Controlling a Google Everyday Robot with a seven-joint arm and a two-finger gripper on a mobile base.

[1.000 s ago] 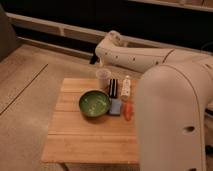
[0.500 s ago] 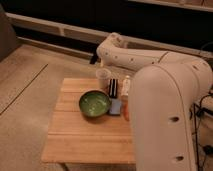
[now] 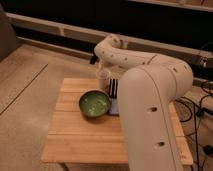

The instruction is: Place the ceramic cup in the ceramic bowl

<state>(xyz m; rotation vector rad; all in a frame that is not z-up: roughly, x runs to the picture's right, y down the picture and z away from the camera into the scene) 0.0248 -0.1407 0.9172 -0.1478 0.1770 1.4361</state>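
The ceramic cup point(image 3: 103, 77), small and pale pink, stands near the back edge of the wooden table point(image 3: 75, 140). The ceramic bowl point(image 3: 94, 103), round and glossy green inside, sits in front of it toward the middle of the table. My white arm rises from the lower right, bends at the top and comes down toward the cup. The gripper point(image 3: 102, 66) is still well above the cup's top; it does not touch the cup. The cup is apart from the bowl.
A flat blue item point(image 3: 114, 106) lies against the bowl's right side. A small dark object point(image 3: 113, 88) stands right of the cup. My arm's thick link point(image 3: 150, 110) covers much of the table's right part. Bare floor lies left, a dark wall behind, cables at the right.
My arm has swung left and uncovers part of the table's right side. The cup and the bowl stand where they were.
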